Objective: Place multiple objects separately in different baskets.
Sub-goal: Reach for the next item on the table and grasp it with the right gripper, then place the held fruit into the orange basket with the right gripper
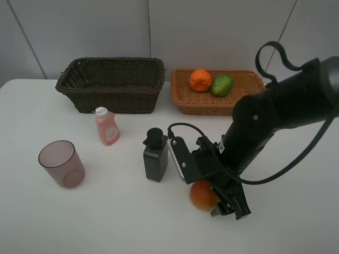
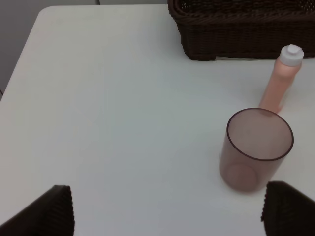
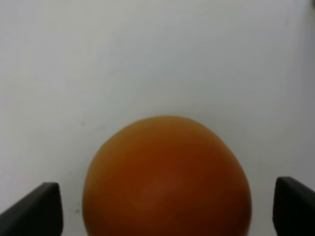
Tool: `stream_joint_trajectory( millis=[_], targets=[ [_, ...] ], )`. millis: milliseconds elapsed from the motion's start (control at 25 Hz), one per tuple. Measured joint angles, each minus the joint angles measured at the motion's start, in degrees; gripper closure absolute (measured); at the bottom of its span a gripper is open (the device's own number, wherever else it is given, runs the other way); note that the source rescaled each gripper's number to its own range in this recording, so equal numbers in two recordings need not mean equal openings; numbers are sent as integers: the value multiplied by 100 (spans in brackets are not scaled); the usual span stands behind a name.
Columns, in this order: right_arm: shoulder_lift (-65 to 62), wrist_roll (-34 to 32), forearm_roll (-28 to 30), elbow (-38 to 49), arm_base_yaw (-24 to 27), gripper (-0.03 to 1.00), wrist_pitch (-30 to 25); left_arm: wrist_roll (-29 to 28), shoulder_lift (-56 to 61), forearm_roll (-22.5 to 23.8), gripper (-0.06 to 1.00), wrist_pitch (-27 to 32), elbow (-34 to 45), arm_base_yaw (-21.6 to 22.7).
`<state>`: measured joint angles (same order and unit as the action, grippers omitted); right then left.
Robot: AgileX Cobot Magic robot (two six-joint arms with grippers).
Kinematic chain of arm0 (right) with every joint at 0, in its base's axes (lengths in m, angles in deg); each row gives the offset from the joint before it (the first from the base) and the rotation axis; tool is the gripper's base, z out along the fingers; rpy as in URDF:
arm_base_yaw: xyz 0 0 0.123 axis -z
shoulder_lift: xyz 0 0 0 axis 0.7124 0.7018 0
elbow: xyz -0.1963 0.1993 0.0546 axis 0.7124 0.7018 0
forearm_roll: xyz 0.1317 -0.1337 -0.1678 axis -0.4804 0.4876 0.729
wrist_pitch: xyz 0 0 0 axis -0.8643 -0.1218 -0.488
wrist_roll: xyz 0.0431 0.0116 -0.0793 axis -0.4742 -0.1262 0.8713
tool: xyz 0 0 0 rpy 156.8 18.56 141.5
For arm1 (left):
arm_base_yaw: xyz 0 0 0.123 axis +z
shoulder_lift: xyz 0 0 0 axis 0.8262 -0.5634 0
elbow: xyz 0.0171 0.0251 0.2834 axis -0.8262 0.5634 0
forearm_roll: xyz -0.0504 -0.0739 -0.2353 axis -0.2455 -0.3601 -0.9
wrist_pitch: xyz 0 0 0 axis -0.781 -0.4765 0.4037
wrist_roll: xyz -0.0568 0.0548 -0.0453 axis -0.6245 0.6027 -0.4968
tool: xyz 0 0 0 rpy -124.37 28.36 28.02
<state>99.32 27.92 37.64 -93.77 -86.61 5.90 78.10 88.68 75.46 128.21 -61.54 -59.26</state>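
On the white table (image 1: 106, 227), all the objects and both baskets in one spread.

From the right edge of the high view, the black right arm (image 1: 275, 111), bending down toward the front middle.

At the back, left of centre, the dark basket (image 1: 114, 98), deep and rectangular. Just beside it on the right, the tan basket (image 1: 212, 106), shallower, with a narrow gap between the two.

At the arm's end, the right gripper (image 3: 165, 211), low over the table. Spread wide, one finger on each side of the red fruit (image 1: 203, 196), neither finger touching it in the wrist view.

Out of the high view, the left gripper (image 2: 172, 209), also spread wide, holding nothing. Hangs above bare table near the front left, both dark fingertips at the edge of its wrist view.

At the front left, the cup (image 1: 62, 164), upright, mouth up, well apart from the baskets.

Near the middle, the pump bottle (image 1: 156, 156), upright, just left of the right gripper's body.

Between cup and dark basket, the pink bottle (image 1: 107, 127), standing with white cap up, close to the basket's front wall.

On the table just right of the pump bottle's foot, the red fruit, framed by the open fingers.

In the tan basket, the orange (image 1: 200, 80) and the green fruit (image 1: 222, 84), side by side and seemingly touching, orange on the left.
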Motion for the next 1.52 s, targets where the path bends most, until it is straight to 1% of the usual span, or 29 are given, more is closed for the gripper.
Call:
stream_joint_trajectory(
  millis=[240, 280, 320, 360, 400, 480, 520, 1240, 1400, 1520],
  targets=[
    [96, 0, -72, 0, -7, 16, 33, 0, 0, 0, -4, 0, 0, 0],
    [96, 0, -72, 0, -7, 18, 50, 0, 0, 0, -4, 0, 0, 0],
    [96, 0, -72, 0, -7, 23, 61, 0, 0, 0, -4, 0, 0, 0],
    [96, 0, -72, 0, -7, 33, 87, 0, 0, 0, -4, 0, 0, 0],
    [96, 0, -72, 0, -7, 49, 123, 0, 0, 0, -4, 0, 0, 0],
    [96, 0, -72, 0, -7, 85, 193, 0, 0, 0, -4, 0, 0, 0],
    [96, 0, -72, 0, -7, 97, 211, 0, 0, 0, -4, 0, 0, 0],
    [96, -8, -83, 0, -7, 97, 224, 0, 0, 0, -4, 0, 0, 0],
    [96, -216, -106, 0, -7, 97, 184, 0, 0, 0, -4, 0, 0, 0],
    [-20, -510, -208, 0, -7, 97, 177, 0, 0, 0, -4, 0, 0, 0]
  ],
)
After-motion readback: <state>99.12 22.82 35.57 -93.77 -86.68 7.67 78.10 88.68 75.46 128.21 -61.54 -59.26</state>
